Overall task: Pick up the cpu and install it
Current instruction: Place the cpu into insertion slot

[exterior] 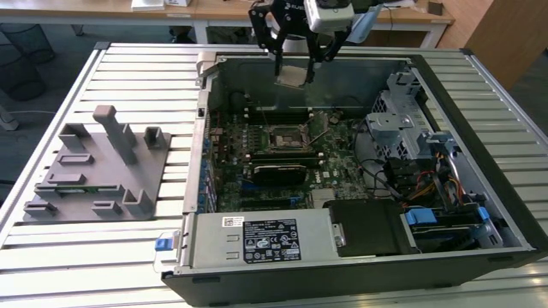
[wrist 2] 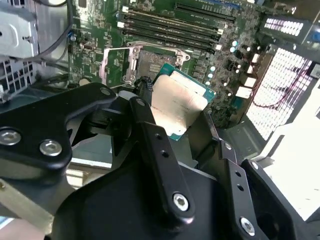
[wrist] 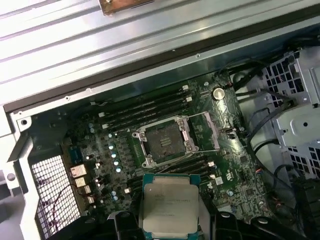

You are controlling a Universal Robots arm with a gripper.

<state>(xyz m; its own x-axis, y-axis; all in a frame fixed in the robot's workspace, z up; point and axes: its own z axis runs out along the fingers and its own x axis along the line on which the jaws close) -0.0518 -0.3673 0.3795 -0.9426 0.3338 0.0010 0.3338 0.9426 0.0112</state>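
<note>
1. We see the cpu (exterior: pixel 289 76) hanging in the air between the jaws of the gripper (exterior: pixel 296 63). It is above the open computer case (exterior: pixel 199 135) and touches nothing but the fingers.
2. Around the chip's free edges there is open air. Behind the jaws in the exterior view stands the case's far wall (exterior: pixel 360 80), close by. Below the jaws the motherboard (exterior: pixel 334 144) lies well apart from the chip.
3. In both wrist views the socket (wrist: pixel 162 142) (wrist 2: pixel 142 62) lies on the board beyond the jaw tips. Its metal frame (wrist: pixel 204 131) is swung open to one side.
4. The memory slots (wrist: pixel 145 107) run just beside the socket. To the exterior view's right of the jaws stands the drive cage (exterior: pixel 402 122), with cables beneath it.
5. The chip is square, so we can name no long axis. In the first wrist view the cpu (wrist: pixel 169 205) turns its silver lid toward the camera, its sides roughly in line with the socket's. In the second wrist view the cpu (wrist 2: pixel 180 105) shows a green rim, with one corner toward the socket.
6. The jaws stand as far apart as the chip is wide, clamped on two opposite edges. In the second wrist view a black finger (wrist 2: pixel 145 92) presses one side of the chip.
7. Well off to the exterior view's left of the jaws, the grey fixture (exterior: pixel 94 167) rests on the slatted table (exterior: pixel 137 70), outside the case.
</note>
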